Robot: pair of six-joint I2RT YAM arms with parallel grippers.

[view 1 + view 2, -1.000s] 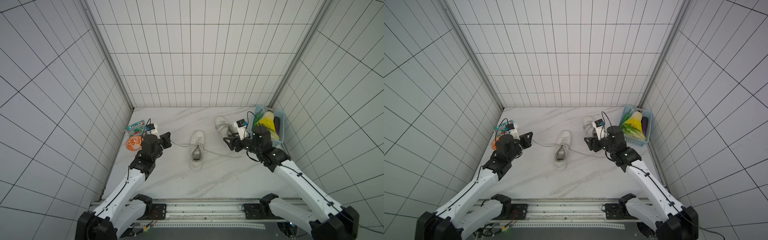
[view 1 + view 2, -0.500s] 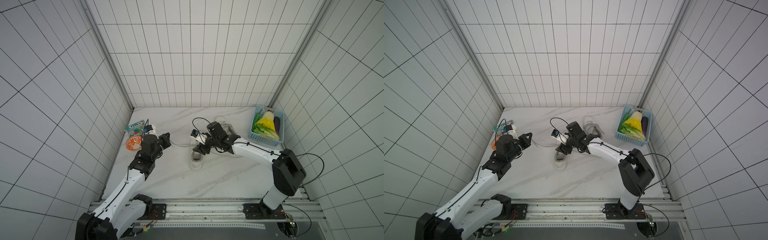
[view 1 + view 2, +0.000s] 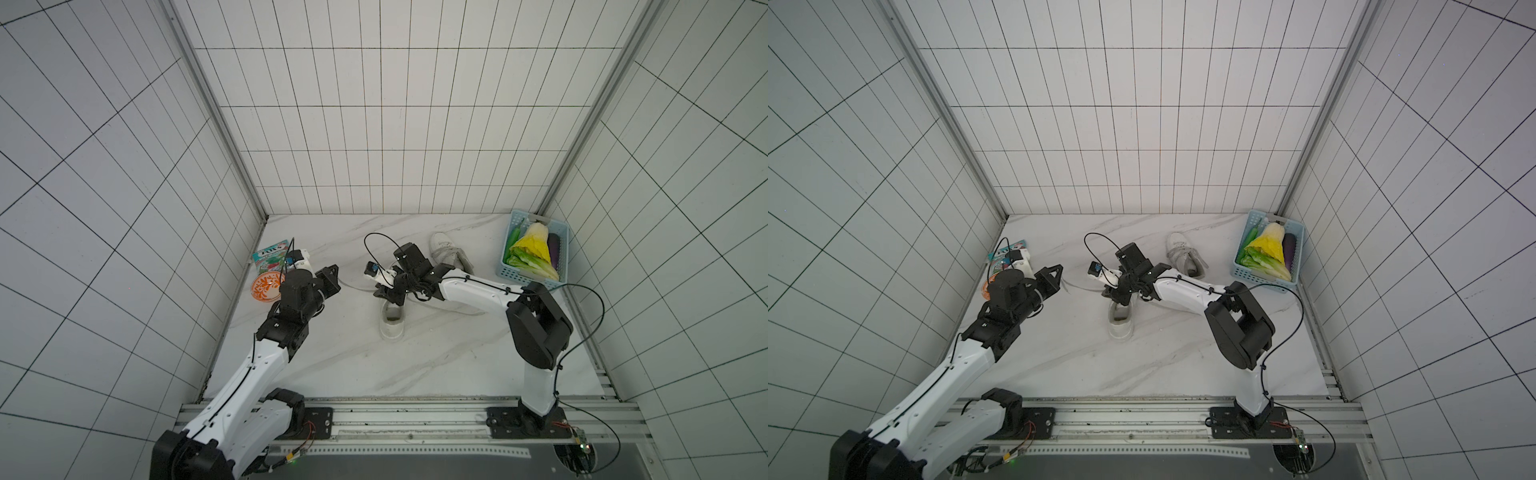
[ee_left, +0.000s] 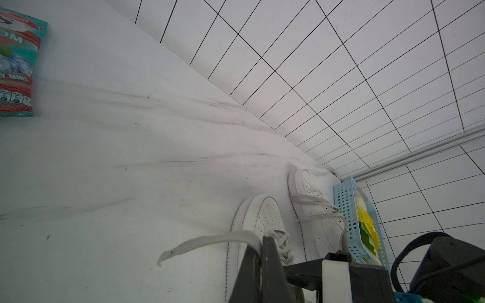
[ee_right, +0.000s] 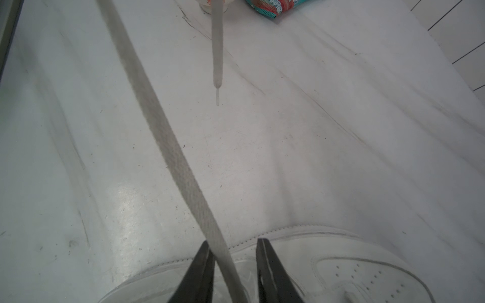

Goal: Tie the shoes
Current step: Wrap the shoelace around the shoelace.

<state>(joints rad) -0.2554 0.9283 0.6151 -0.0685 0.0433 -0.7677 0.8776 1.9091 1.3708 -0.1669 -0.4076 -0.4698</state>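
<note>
Mid-table, near shoe: toe hidden under right gripper, jaws parted astride lace. Far shoe toward basket. Left gripper clenched on lace end. Right gripper beside basket second ago.

Top views first: light is flat and even, coming from overhead. The marble tabletop reads bright, the tiled walls go a shade greyer out toward the frame corners, and the right arm throws only a faint, soft-edged shadow. Everything is sharp in both.

On the left wrist view, the tile lines bow with the wide lens. The snack packet at the edge is fairly sharp, its lettering readable, and the white sneaker is fairly crisp.

On the right wrist view, the lace close to the lens is soft. I've got a mottled patch of glare on the marble beside the sneaker.
</note>
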